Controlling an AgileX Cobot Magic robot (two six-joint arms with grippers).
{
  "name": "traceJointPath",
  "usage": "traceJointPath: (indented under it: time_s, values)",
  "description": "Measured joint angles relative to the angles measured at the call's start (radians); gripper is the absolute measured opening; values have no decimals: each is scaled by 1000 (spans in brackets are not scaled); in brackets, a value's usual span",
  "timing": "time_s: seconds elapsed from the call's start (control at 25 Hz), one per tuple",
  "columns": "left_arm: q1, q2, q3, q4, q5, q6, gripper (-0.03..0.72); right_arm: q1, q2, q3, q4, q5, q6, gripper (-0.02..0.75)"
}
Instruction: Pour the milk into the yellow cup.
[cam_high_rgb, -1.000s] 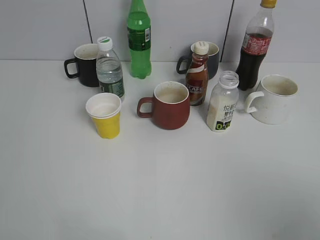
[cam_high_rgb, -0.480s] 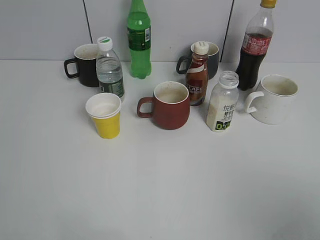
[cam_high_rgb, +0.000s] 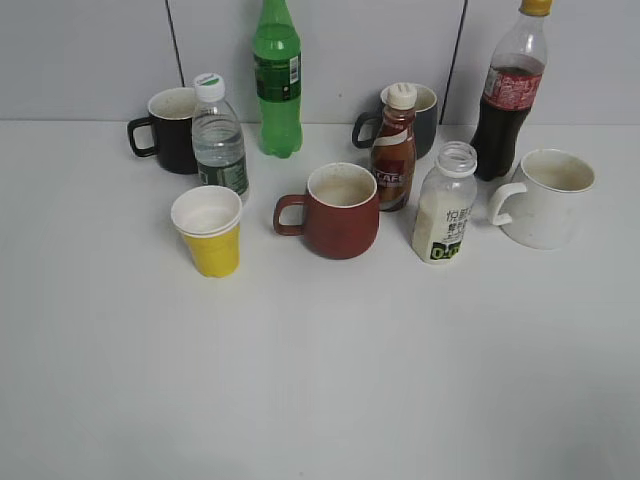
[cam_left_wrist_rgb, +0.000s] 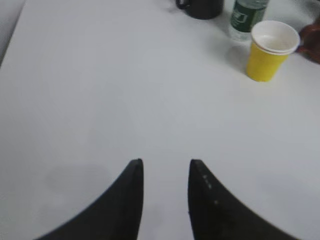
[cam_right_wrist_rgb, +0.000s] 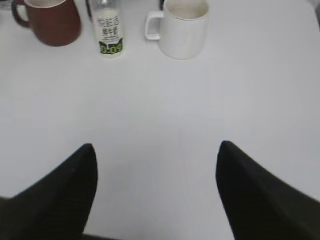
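Note:
The milk bottle (cam_high_rgb: 445, 205) stands upright and capless on the white table, right of centre, between the red-brown mug and the white mug. It also shows in the right wrist view (cam_right_wrist_rgb: 108, 30). The yellow cup (cam_high_rgb: 209, 232) stands upright at the left, in front of the water bottle; it also shows in the left wrist view (cam_left_wrist_rgb: 270, 50). My left gripper (cam_left_wrist_rgb: 165, 165) is open and empty over bare table, well short of the cup. My right gripper (cam_right_wrist_rgb: 156, 147) is wide open and empty, well short of the milk bottle. Neither gripper shows in the exterior view.
A red-brown mug (cam_high_rgb: 335, 212) stands at the centre, a brown coffee bottle (cam_high_rgb: 394, 150) and a dark mug behind it. A water bottle (cam_high_rgb: 218, 140), a black mug (cam_high_rgb: 167, 130) and a green bottle (cam_high_rgb: 277, 80) stand at the back left. A cola bottle (cam_high_rgb: 510, 95) and a white mug (cam_high_rgb: 548, 198) stand at the right.

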Motion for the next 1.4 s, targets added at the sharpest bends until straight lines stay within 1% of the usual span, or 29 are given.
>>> traceJointPath:
  time_s: [0.08,0.12,0.16,0.2,0.36,0.44,0.56,1.4]
  values:
    - [55,-13,0,1,0,0,237,-57,-23,0,0,0,0,554]
    - [55,-13,0,1,0,0,237,-77,-40,0,0,0,0,554]
    - [82,-40,0,1,-1,0,237,-91,-56,0,0,0,0,554]
    - [90,-55,0,1,-1,0,237,-101,-65,0,0,-1,0,554]
    - [104,-117,0,1,0,0,237,-110,-70,1,0,-1,0,554]
    - [121,-164,0,4,-1,0,237,-110,-70,2,0,-1,0,554]
    - [147,-168,0,7,-1,0,237,-110,-70,2,0,-1,0,554]
    - [155,-169,0,8,-1,0,237,-110,-71,2,0,0,0,554]
